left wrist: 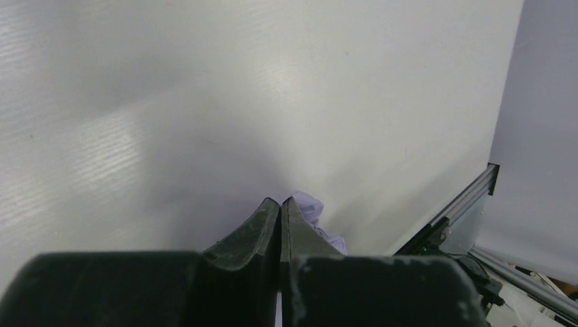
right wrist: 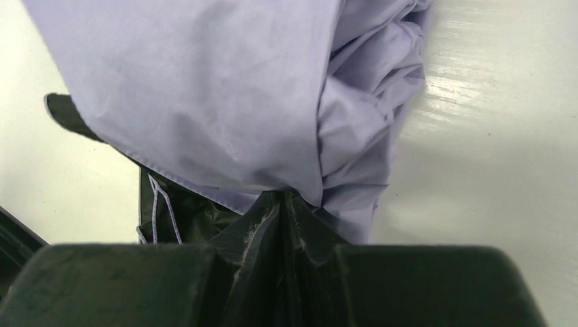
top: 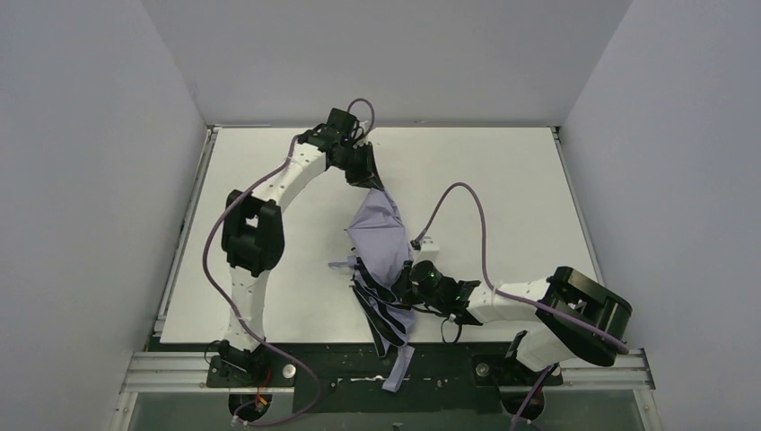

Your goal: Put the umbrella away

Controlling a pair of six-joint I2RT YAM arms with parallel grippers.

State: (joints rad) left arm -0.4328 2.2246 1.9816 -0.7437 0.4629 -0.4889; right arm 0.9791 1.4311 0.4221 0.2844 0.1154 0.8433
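Left arm (top: 269,193) arches forward; right arm (top: 525,301) crouches beside umbrella (top: 381,238).

Left arm (top: 256,229) arches far forward with left end effector (left wrist: 281,203) clamped, fingertips touching; right arm (top: 538,301) lies low, reaching left, right end effector (right wrist: 281,197) likewise pinched closed.

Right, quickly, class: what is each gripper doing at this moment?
Left gripper: closed, pinching the far tip of the umbrella fabric.
Right gripper: closed on the umbrella's bunched lavender fabric.
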